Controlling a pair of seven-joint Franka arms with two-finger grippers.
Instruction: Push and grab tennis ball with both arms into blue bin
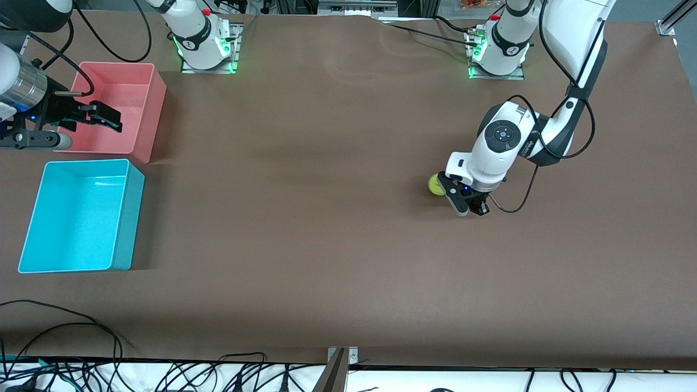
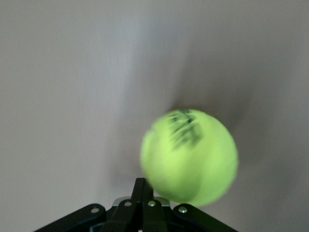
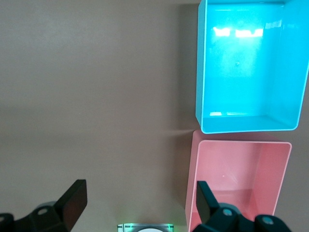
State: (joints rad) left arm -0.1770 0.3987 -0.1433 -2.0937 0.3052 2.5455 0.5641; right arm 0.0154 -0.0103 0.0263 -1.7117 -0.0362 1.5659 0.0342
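Note:
The yellow-green tennis ball (image 1: 435, 184) lies on the brown table toward the left arm's end. In the left wrist view the tennis ball (image 2: 189, 155) is blurred and sits right against the tips of the closed fingers (image 2: 143, 186). My left gripper (image 1: 463, 204) is low at the table beside the ball, shut and holding nothing. The blue bin (image 1: 126, 218) stands at the right arm's end of the table, nearer the front camera than the pink bin. My right gripper (image 1: 103, 117) hangs open and empty over the pink bin; its wrist view shows the blue bin (image 3: 251, 67) empty.
A pink bin (image 1: 147, 109) stands against the blue bin, farther from the front camera; the pink bin (image 3: 241, 174) looks empty. Bare brown table stretches between the ball and the bins. Cables lie along the table's front edge (image 1: 163, 370).

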